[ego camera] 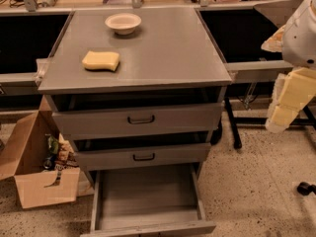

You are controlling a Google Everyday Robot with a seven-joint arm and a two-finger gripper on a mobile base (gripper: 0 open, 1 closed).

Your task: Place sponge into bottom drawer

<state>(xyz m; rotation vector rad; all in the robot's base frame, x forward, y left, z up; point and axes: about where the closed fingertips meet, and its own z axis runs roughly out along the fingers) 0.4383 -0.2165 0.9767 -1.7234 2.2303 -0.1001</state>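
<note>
"One check: pincer status?"

"I read the pincer [284, 107] at the right edge, off the table [168, 48], well apart from the sponge [100, 60]; how wide it stands, I cannot tell. That sponge lies on the table, near the white bowl [123, 22]. The bottom drawer [148, 191] stands pulled out."

Showing a smooth, rounded white arm shell [302, 31] right of the cabinet [163, 58]; leading down into a blocky, pale yellow-tan gripper [285, 105] of stacked angular segments, hanging right of the cabinet, clear of it.
</note>
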